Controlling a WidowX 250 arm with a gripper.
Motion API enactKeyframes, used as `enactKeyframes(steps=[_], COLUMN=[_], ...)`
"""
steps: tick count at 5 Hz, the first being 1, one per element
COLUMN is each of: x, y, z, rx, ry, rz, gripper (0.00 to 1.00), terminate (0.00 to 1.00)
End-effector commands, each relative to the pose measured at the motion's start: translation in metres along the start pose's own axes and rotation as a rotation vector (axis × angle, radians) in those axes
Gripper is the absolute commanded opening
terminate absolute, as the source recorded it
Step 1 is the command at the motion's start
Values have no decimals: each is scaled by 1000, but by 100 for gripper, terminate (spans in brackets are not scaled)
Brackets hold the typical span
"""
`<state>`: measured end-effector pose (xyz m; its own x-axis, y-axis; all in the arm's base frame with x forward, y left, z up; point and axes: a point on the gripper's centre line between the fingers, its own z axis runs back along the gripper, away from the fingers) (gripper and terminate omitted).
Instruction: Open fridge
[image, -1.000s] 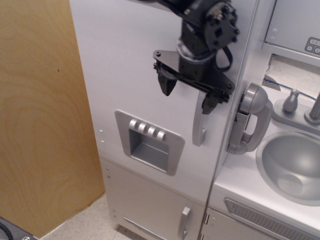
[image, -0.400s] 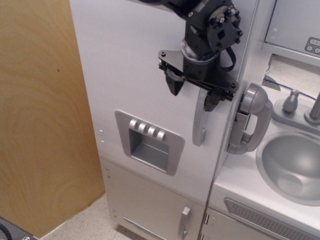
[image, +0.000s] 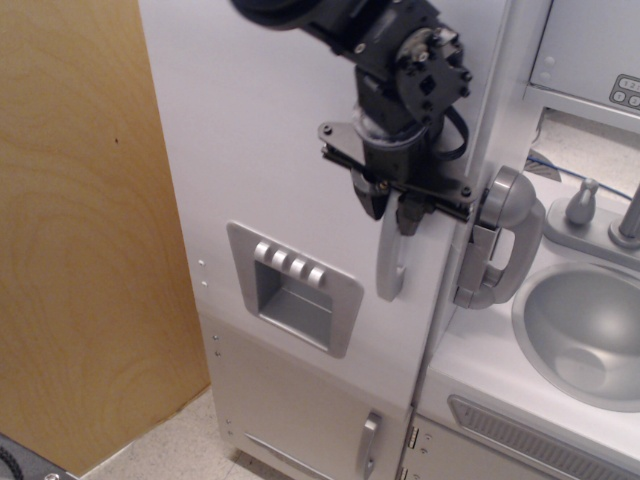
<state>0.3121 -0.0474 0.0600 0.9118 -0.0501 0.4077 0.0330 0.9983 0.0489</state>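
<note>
The fridge (image: 260, 130) is a tall silver-grey cabinet filling the middle of the view. Its large door carries a vertical loop handle (image: 389, 270) near the right edge and a recessed dispenser panel (image: 293, 290) with several buttons. My black gripper (image: 392, 212) comes down from the top and its fingers are closed around the upper part of the loop handle. The door's right edge stands slightly out from the cabinet. The inside of the fridge is hidden.
A grey phone handset (image: 500, 240) hangs just right of the handle. A sink (image: 585, 335) with a tap (image: 632, 215) lies to the right. A smaller low door with a short handle (image: 369, 445) sits below. A wooden wall (image: 80, 230) stands at the left.
My fingers, open and straddling the handle's top before, have closed on it. The handle and dispenser panel have shifted a little left as the door begins swinging out.
</note>
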Motion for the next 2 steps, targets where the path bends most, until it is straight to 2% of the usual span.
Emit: enactKeyframes(steps=[1, 2], x=[-37, -62], y=[21, 29], z=[33, 49], rx=[45, 16], ry=[-45, 67], rz=[-54, -83], gripper=[0, 100], terminate=[0, 0])
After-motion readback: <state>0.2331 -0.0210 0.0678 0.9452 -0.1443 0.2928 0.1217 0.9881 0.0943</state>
